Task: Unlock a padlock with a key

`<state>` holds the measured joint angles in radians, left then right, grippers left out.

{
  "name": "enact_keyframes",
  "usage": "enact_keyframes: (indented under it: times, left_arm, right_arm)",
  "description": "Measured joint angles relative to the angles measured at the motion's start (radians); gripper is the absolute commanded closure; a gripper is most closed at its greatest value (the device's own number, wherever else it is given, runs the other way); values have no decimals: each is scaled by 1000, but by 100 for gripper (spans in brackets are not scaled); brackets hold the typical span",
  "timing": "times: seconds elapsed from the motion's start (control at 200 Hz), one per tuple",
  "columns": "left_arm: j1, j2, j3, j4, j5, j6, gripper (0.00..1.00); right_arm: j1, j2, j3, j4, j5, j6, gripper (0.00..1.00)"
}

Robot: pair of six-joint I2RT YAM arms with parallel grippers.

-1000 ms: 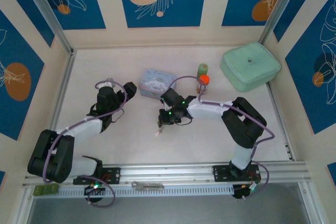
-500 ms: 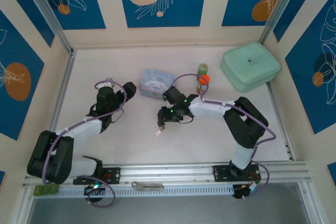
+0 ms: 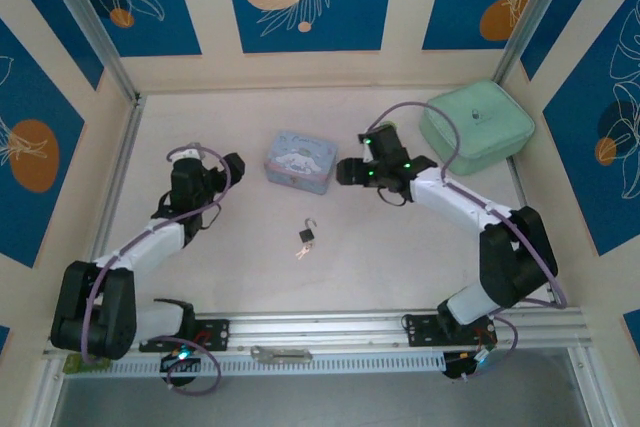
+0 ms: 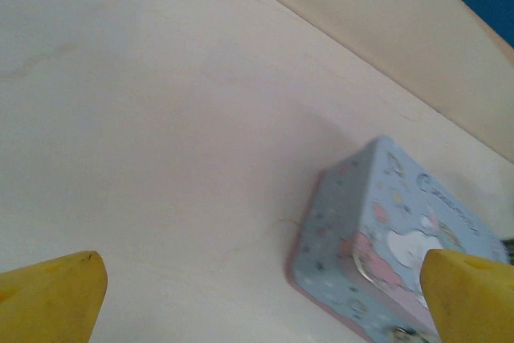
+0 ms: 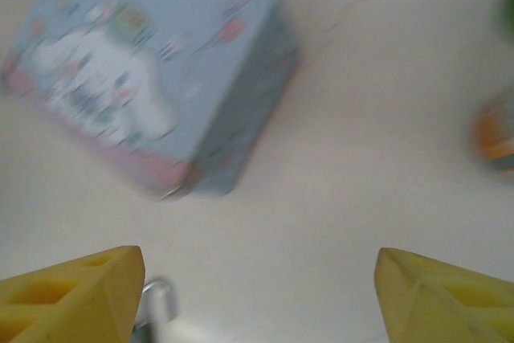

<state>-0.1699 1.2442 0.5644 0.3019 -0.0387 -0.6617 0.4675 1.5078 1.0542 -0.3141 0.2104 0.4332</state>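
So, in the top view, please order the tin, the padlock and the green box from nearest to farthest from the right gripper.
1. Pale blue tin, just left of the right gripper.
2. Padlock, mid-table, nearer the arm bases.
3. Green box, in the far right corner.

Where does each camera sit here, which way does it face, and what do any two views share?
Top external: above and behind the arm bases, looking down on the table, both arms, and the padlock and key lying between them.
Left wrist: on the left gripper, facing across the table toward the tin; its yellow fingertips fill the bottom corners.
Right wrist: on the right gripper, looking down on the tin's lid; its yellow fingertips sit in the bottom corners.
Shared: all three views show the tin.
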Motion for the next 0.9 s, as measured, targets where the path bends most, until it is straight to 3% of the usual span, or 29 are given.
enact_keyframes:
  times: [0.275,0.65,0.79,0.9]
  left_arm:
    - [62,-6,2,-48,-103,192,1]
    - [63,49,-1,13,-229,429,1]
    - [63,111,5,36,-263,496,1]
    - [63,148,5,51,-285,537,1]
  right_arm:
    - [-254,-6,-85,158,158,-148,24]
    - [-360,4,-284,580,172,-296,24]
    - [-386,20,-372,749,160,-297,18]
    - [-387,20,-454,803,156,-305,1]
